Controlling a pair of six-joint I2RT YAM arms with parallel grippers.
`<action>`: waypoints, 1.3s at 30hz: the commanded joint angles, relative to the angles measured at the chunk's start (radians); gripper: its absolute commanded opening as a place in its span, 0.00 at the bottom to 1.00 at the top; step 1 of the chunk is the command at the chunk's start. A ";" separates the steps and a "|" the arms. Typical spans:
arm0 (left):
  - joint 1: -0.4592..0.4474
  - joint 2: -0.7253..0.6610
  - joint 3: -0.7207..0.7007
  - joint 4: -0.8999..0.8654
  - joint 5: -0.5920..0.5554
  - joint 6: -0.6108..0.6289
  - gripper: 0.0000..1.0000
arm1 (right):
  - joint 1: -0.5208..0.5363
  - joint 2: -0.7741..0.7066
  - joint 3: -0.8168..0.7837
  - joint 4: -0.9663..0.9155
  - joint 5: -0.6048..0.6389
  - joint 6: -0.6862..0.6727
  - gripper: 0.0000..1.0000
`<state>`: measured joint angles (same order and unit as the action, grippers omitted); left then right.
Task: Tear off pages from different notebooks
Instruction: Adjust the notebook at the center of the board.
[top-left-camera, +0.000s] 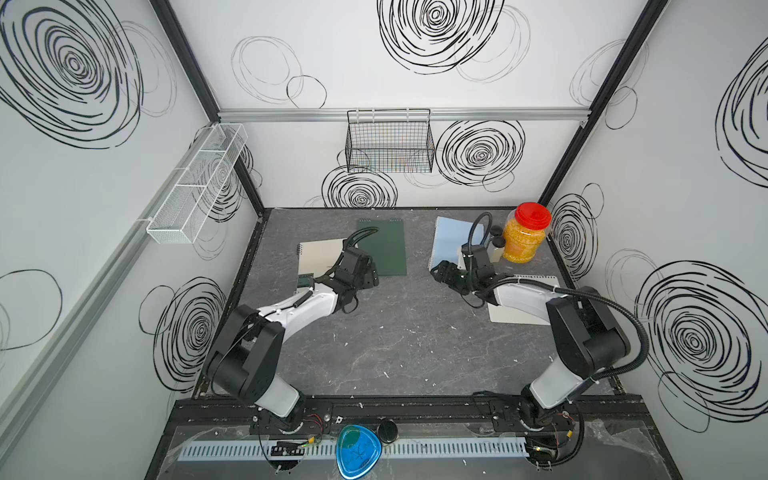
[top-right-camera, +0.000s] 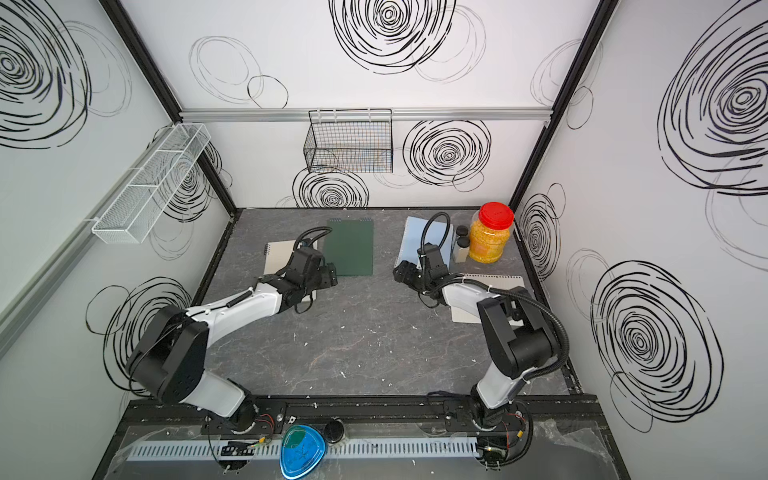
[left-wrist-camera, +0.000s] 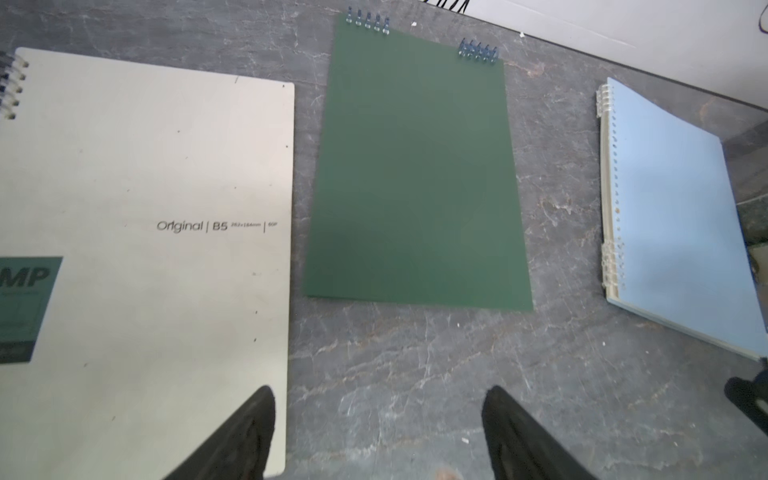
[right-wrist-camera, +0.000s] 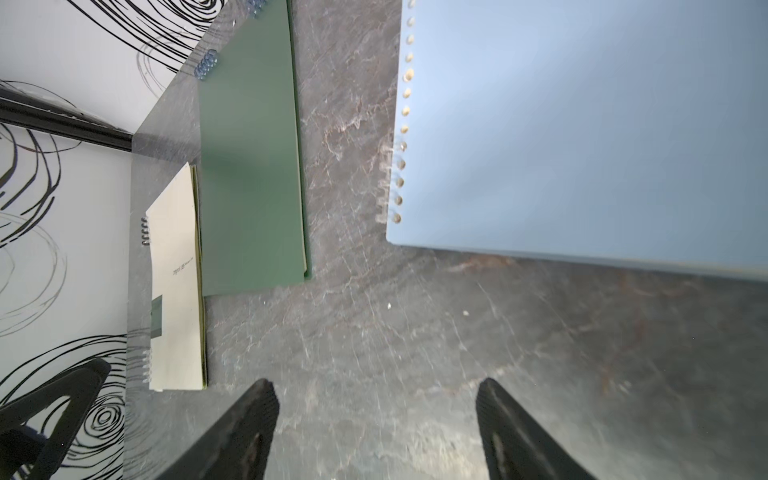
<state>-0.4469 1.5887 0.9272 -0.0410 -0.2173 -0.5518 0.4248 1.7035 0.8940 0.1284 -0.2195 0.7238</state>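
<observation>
Left gripper (left-wrist-camera: 378, 390): is hovering with jaws spread and empty at the edge of the cream spiral-bound notebook (left-wrist-camera: 145, 208).
Right gripper (right-wrist-camera: 374, 382): is hovering near the light blue spiral-bound notebook (right-wrist-camera: 582, 124), jaws apart and gripping nothing.
Dark green top-bound notebook (left-wrist-camera: 415, 178): is lying flat between them.
Loose white hole-edged paper sheet (top-right-camera: 464, 315): is lying under the right arm.

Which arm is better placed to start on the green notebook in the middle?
Left. Its open, empty left gripper hangs right beside the green notebook's near corner. The right gripper, also open, is farther off, at the blue notebook's corner.
</observation>
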 joint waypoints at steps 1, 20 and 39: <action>0.027 0.073 0.082 0.021 0.024 0.044 0.81 | 0.013 0.067 0.075 0.007 0.025 -0.025 0.78; 0.094 0.452 0.411 -0.097 -0.001 0.061 0.78 | 0.055 0.457 0.432 -0.045 -0.008 -0.063 0.76; 0.122 0.386 0.337 -0.065 0.029 0.067 0.78 | -0.080 0.214 0.044 0.137 0.123 0.057 0.75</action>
<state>-0.3370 2.0212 1.2785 -0.1307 -0.1978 -0.4931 0.3580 1.9228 0.9817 0.3107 -0.1390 0.7521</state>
